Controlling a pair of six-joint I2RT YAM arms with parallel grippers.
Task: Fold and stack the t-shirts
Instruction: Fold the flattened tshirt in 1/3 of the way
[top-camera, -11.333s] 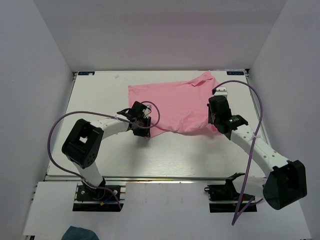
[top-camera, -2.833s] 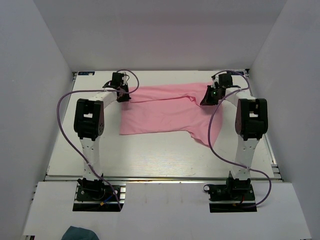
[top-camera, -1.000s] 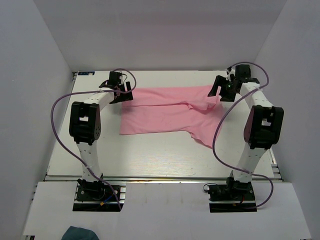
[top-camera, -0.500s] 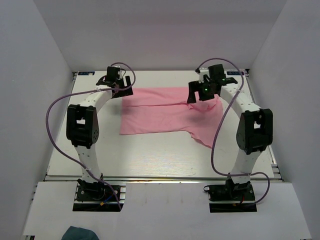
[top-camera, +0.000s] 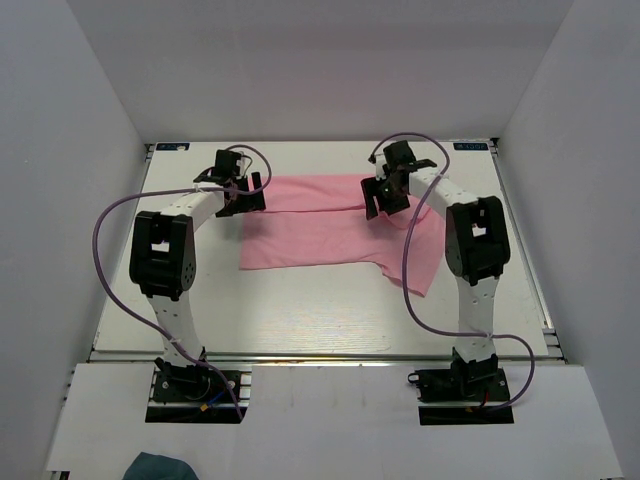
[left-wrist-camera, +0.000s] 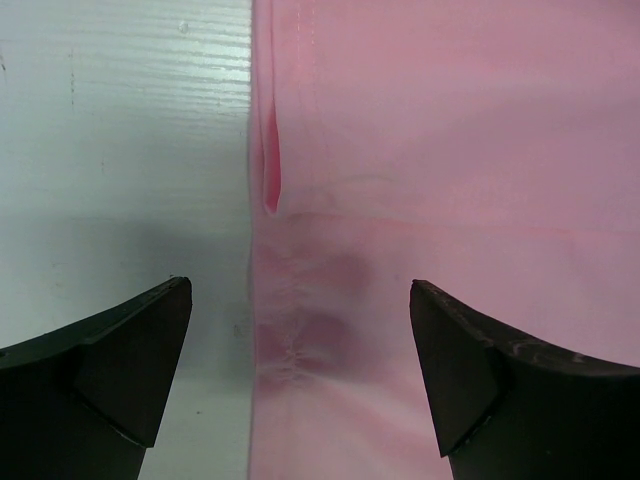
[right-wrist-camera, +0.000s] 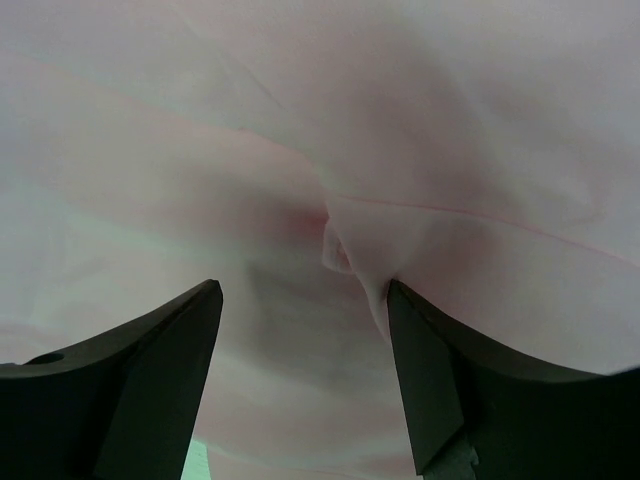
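One light pink t-shirt (top-camera: 310, 235) lies partly folded across the far half of the white table (top-camera: 300, 320). My left gripper (top-camera: 247, 192) hovers open over the shirt's far left corner. In the left wrist view the shirt's hemmed edge (left-wrist-camera: 262, 300) runs between the fingers of the left gripper (left-wrist-camera: 300, 330), with bare table on the left. My right gripper (top-camera: 378, 200) is low over the shirt's fold line, right of its middle. The right wrist view shows the right gripper (right-wrist-camera: 305, 330) with jaws apart over pink fabric (right-wrist-camera: 300, 120), a small pucker (right-wrist-camera: 337, 248) just ahead of them.
A small dark teal cloth (top-camera: 160, 467) lies off the table at the bottom left. White walls close in the table on the left, right and far sides. Purple cables loop beside both arms.
My right gripper has swung left from the far right corner to the shirt's fold line right of the middle, and its jaws have opened. The left gripper has moved to the shirt's far left corner.
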